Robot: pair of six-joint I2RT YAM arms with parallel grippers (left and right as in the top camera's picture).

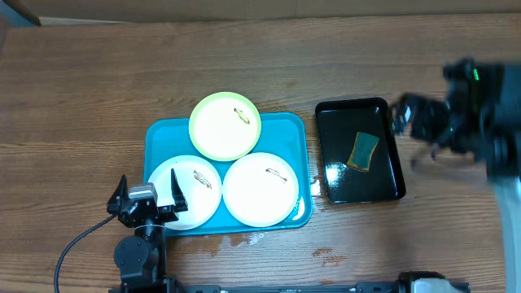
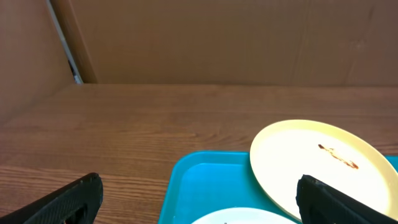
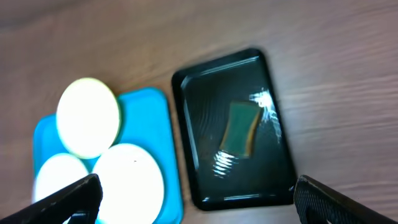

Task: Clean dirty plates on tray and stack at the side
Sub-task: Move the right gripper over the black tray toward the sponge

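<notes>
The turquoise tray [image 1: 159,134] holds three plates, each with a dark smear: a pale yellow-green one [image 1: 225,126] at the back, a white one [image 1: 186,192] front left and a white one [image 1: 260,189] front right. My left gripper [image 1: 148,195] is open and empty at the tray's front left corner, over the left white plate's edge. In the left wrist view the yellow-green plate [image 2: 320,165] and tray [image 2: 205,180] lie beyond the open fingers [image 2: 199,202]. My right gripper [image 1: 415,118] is open and empty, raised right of the black tray; its view shows the plates [image 3: 87,117] from above.
A glossy black tray [image 1: 383,183] right of the turquoise one holds water and a green-yellow sponge [image 1: 363,150], also in the right wrist view [image 3: 239,127]. Wet spots [image 1: 252,238] lie on the wooden table in front. A cardboard wall [image 2: 217,37] stands behind.
</notes>
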